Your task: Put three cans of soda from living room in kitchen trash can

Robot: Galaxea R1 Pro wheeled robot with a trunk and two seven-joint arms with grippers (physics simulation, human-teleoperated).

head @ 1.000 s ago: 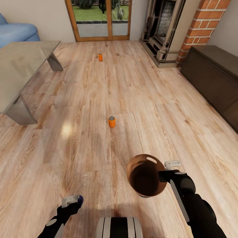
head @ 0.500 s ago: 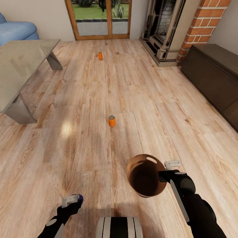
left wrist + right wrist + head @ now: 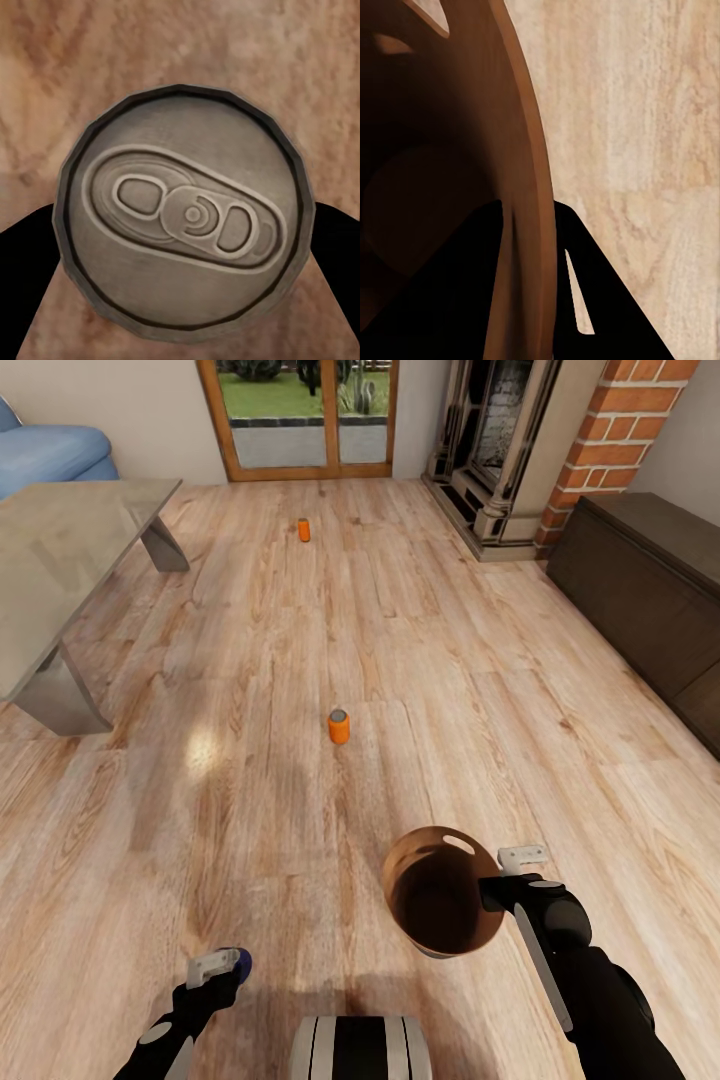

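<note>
Soda cans are the work here: in the head view one orange can (image 3: 339, 727) stands upright on the wood plank floor (image 3: 450, 690) ahead of the robot, and a second can (image 3: 304, 531) stands far off near the glass doors (image 3: 298, 415). The trash can (image 3: 443, 891), coppery inside, hangs off the floor at the lower right, carried by the right gripper (image 3: 508, 882) at its rim, with the oval handle cut-out on the far side. The left gripper (image 3: 217, 968) sits low at the left; from here I cannot tell how its fingers stand. The glass coffee table (image 3: 70, 545) and blue sofa (image 3: 50, 455) lie to the left, the brick fireplace (image 3: 610, 435) to the right. In the left wrist view a third can (image 3: 186, 225) shows its grey pull-tab top square between the two dark fingers (image 3: 30, 262), which sit against its sides, so I judge the claw clamped on it. In the right wrist view the fingers (image 3: 450, 300) straddle the bin's wall (image 3: 521, 187), one inside and one outside, pinched on it. To do this step well, I would bring the held can over the bin's mouth before letting go, keeping the bin level so nothing tips.
</note>
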